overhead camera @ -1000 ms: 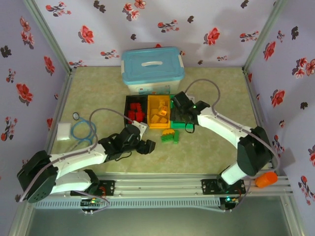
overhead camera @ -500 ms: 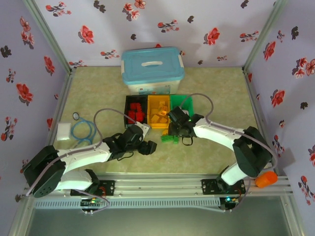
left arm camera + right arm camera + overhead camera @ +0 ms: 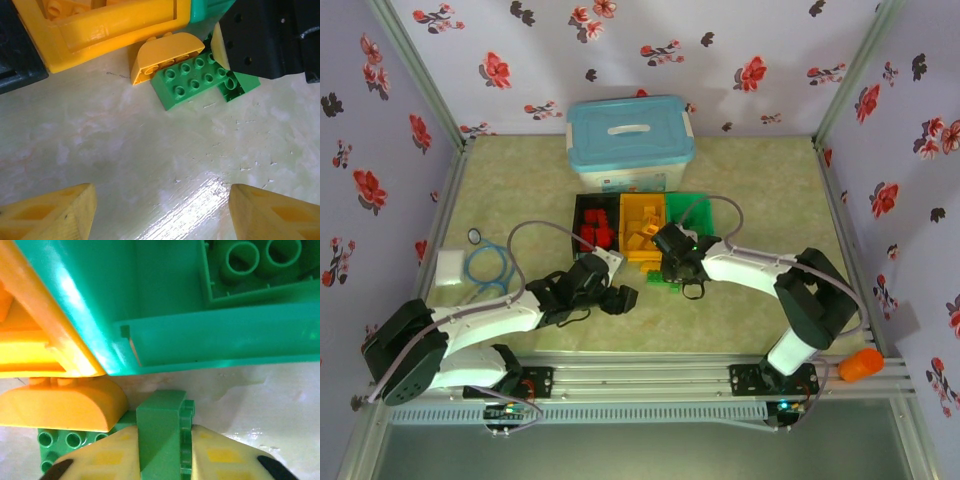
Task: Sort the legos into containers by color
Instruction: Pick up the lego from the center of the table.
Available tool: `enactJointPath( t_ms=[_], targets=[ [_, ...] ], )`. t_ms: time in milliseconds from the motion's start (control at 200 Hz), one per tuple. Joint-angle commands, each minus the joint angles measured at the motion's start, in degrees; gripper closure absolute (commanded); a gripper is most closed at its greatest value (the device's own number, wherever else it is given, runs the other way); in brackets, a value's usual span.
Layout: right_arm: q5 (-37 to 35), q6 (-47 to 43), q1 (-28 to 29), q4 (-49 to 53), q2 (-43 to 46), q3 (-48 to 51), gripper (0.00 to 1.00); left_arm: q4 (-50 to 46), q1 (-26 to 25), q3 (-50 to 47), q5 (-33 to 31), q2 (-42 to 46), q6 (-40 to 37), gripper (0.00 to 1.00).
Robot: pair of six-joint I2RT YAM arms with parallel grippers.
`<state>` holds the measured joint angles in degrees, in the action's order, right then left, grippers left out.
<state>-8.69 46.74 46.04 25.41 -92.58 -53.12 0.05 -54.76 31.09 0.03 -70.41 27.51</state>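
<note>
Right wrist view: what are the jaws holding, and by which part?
A green lego, pinched across its two opposite side faces, just outside the green bin. Left jaws stand open, holding nothing.

A white box with a light-blue lid (image 3: 630,143) is seen well beyond the right claw (image 3: 666,270), near the back wall. A coil of blue cord (image 3: 488,268) is laid well to the left of the left claw (image 3: 622,298), with a white block (image 3: 450,270) just beside it, farther from that claw. An orange object (image 3: 861,365) is set well to the right of the right claw.
</note>
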Motion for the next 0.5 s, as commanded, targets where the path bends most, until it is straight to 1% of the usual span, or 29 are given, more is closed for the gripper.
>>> enactJointPath(
  t_ms=[0, 80, 250, 395, 495],
  targets=[
    [-1.6, 0.4, 0.7, 2.9, 1.2, 0.8, 0.81, 1.1, -0.3, -0.5, -1.0, 0.9, -0.3, 0.3],
    [-1.9, 0.4, 0.7, 3.8, 2.3, 0.6, 0.83, 0.8, -0.3, -0.5, -1.1, 1.1, -0.4, 0.3],
    [-3.9, -0.4, 0.8, 6.8, 6.1, -0.8, 0.84, 0.1, -0.3, -0.9, -1.4, 2.1, -0.6, 0.3],
    [-7.1, -3.1, 0.3, 10.9, 8.8, -5.3, 0.83, -0.2, -0.3, -0.9, -1.7, 2.8, -0.6, 0.3],
    [-7.3, -6.1, -2.1, 13.3, 8.5, -9.6, 0.83, -0.7, -0.5, -0.6, -1.6, 3.2, -0.4, 0.31]
  ],
)
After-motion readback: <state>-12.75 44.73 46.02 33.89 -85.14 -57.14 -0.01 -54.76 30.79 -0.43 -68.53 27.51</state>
